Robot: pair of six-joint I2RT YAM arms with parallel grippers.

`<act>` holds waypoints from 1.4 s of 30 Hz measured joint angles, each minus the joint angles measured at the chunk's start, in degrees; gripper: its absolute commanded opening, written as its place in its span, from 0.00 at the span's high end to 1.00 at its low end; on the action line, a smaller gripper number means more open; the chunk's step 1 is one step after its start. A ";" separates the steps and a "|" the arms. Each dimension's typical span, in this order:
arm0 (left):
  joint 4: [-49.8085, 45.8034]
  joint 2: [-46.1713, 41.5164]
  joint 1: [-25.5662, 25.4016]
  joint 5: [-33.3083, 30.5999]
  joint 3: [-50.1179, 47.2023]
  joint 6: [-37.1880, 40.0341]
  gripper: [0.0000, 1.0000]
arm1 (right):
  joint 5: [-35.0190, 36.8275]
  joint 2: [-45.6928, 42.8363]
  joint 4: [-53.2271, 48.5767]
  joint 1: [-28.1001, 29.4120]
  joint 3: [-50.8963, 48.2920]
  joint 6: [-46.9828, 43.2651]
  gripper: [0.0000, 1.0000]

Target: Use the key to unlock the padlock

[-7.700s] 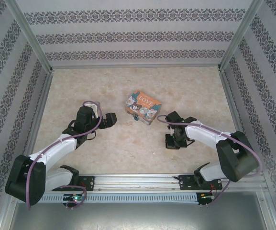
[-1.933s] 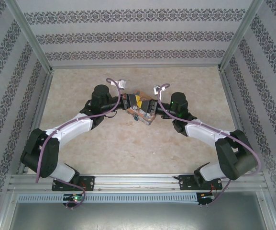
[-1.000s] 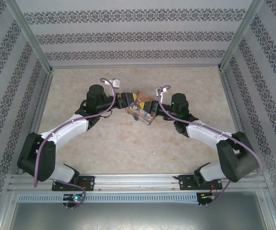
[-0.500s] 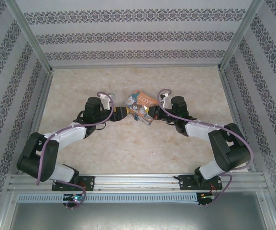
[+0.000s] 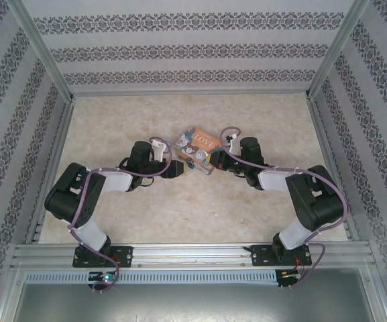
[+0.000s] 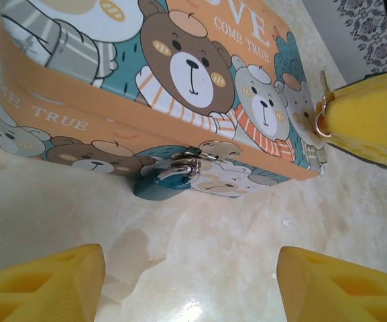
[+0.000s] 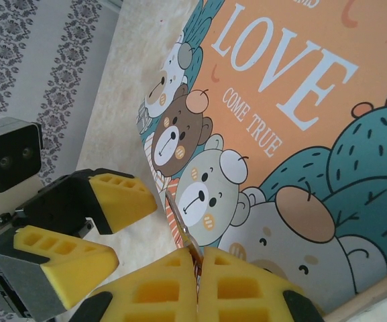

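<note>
The teal-blue padlock (image 6: pixel 157 186) lies on the table against the front wall of the orange "LOVE" tin (image 6: pixel 180 80), its thin silvery shackle (image 6: pixel 182 165) hooked through the tin's clasp. My left gripper (image 6: pixel 192 295) is open and low on the table just short of the padlock, with nothing between its yellow fingers (image 6: pixel 45 282). My right gripper (image 7: pixel 198 268) is shut on the key (image 7: pixel 185 228), whose thin blade sticks out over the tin's lid (image 7: pixel 280 127). From the left wrist, the key (image 6: pixel 322 114) shows at the tin's right corner. From above, the left gripper (image 5: pixel 175 169) and the right gripper (image 5: pixel 214 158) flank the tin (image 5: pixel 196 147).
The tin sits mid-table on the marbled top (image 5: pixel 180 208). Patterned walls (image 5: pixel 193 50) and aluminium posts close in the back and sides. The left wrist camera block (image 7: pixel 9 154) is close to the right gripper. Open table lies behind and in front of the tin.
The left gripper has dropped down to table height, and the right gripper has risen. The left gripper has pulled back to the tin's near-left and its arm has folded. The tin lies flat.
</note>
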 measured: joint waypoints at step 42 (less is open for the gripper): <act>-0.02 14.16 -2.36 0.61 11.21 6.71 0.46 | -0.11 2.47 5.14 0.52 0.00 -0.17 1.00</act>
